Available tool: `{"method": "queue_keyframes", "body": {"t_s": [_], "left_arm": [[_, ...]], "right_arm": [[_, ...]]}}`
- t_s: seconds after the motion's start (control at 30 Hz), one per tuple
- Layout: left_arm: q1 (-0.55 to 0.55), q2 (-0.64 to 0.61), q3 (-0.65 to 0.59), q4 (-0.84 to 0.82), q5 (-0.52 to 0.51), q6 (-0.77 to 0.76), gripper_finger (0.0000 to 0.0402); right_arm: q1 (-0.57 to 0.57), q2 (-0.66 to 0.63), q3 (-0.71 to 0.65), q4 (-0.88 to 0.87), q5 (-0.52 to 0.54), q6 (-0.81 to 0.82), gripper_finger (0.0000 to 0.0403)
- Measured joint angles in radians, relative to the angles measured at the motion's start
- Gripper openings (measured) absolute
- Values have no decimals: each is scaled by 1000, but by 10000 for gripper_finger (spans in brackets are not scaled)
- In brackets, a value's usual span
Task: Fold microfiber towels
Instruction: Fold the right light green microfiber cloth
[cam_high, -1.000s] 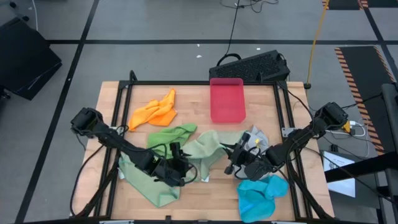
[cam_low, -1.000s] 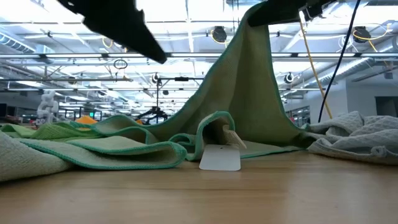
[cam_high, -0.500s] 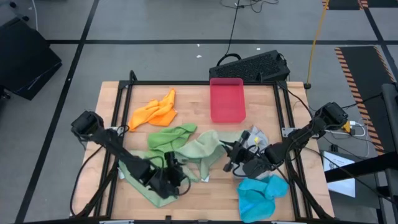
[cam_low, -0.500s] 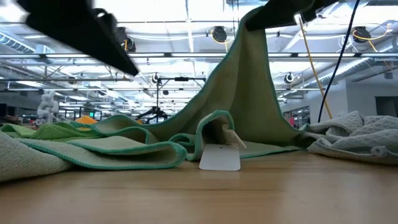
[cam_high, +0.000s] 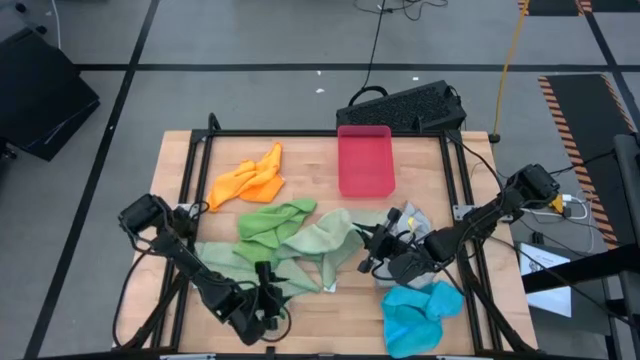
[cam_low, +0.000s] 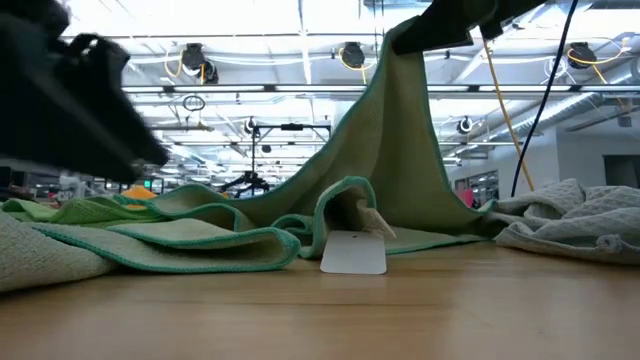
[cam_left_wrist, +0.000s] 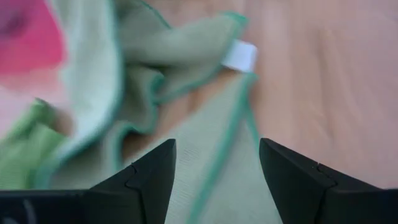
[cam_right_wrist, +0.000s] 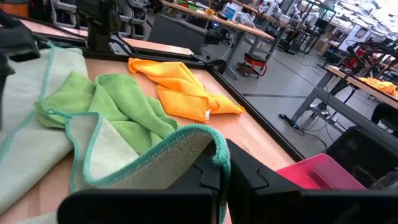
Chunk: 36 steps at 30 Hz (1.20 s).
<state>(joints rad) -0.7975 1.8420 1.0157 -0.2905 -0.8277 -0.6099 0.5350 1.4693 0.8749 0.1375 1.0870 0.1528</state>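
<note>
A pale sage towel lies crumpled across the table's middle. One edge of it is raised by my right gripper, which is shut on it. Its white tag rests on the wood. My left gripper hovers open low over the towel's near part, a finger on either side of its green-trimmed edge; no touch shows. A bright green towel lies partly on the sage one. Orange, grey and blue towels lie apart. My right gripper pinches the sage towel's trimmed edge between its two shut fingers, coming nearly level from the table's right side. One layer or several, I cannot tell. That edge is lifted clear, and the cloth slopes down from it like a tent onto the table.
A pink-red tray stands at the far middle, with a black case beyond the table's far edge. Bare wood shows along the near edge between the sage towel and the blue one.
My left gripper has swung toward the table's near edge and a little left, sinking lower over the sage towel's near part, and has stayed open. My right gripper has kept still with the raised edge.
</note>
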Motion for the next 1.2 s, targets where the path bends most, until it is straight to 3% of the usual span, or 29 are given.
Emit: {"method": "queue_keyframes", "body": {"t_s": [0.13,0.37,0.53,0.67,0.9,1.2], "left_arm": [[28,0,0,-12,-70,32,234],[82,-8,0,-194,-66,1,234],[69,-48,0,-460,-11,-216,234],[16,-88,0,-586,-24,-357,234],[-9,-111,1,-566,-30,-437,234],[88,-111,0,-508,-13,-422,234]], "right_arm": [[-1,0,0,4,-22,2,2],[-2,0,0,0,-26,3,2],[-2,0,0,0,-70,4,2],[-6,0,0,0,-71,24,2],[-8,0,0,0,-73,43,2],[-10,0,0,0,-73,42,2]]}}
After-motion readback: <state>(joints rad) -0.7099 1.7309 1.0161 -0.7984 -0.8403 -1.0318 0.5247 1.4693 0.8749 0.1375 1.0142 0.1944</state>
